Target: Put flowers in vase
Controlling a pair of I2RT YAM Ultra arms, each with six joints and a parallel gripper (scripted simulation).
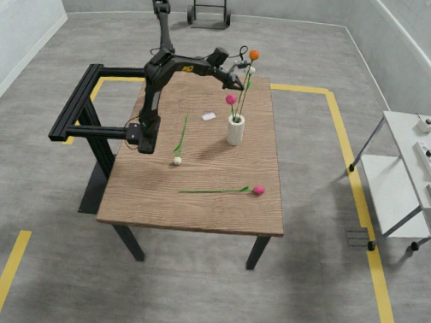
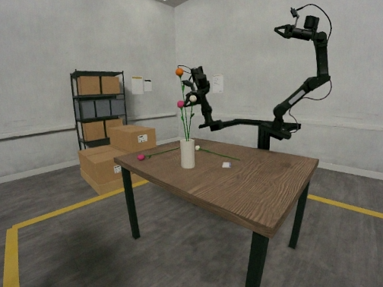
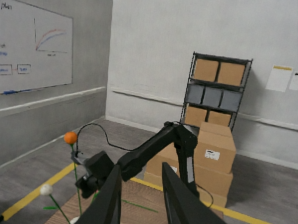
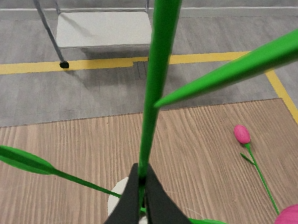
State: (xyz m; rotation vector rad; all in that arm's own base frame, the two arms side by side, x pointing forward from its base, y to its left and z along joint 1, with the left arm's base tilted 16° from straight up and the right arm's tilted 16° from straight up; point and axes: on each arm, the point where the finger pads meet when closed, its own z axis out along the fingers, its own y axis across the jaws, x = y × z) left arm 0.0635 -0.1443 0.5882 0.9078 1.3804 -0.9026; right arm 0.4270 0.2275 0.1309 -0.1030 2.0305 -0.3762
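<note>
The white vase [image 1: 235,132] [image 2: 188,156] stands upright and holds a pink flower [image 1: 231,99] [image 2: 180,104] and a white flower [image 1: 252,70] [image 2: 193,99]. My right gripper [image 1: 243,88] [image 4: 141,169] is shut on the stem of the orange flower [image 1: 254,55] [image 2: 179,71] [image 3: 70,137], above the vase; that stem runs down to the vase mouth, blossom up. Another white flower [image 1: 178,161] [image 2: 197,148] and a pink tulip [image 1: 258,190] [image 2: 141,157] [image 4: 242,134] lie on the table. My left gripper [image 2: 276,31] is partly open and empty, high up away from the vase.
A small white block [image 1: 209,116] [image 2: 226,165] lies on the wooden table [image 1: 205,214] [image 2: 258,190] near the vase. The flower heads in the vase stand close around my right gripper. The black arm frame [image 1: 103,132] stands along one table side.
</note>
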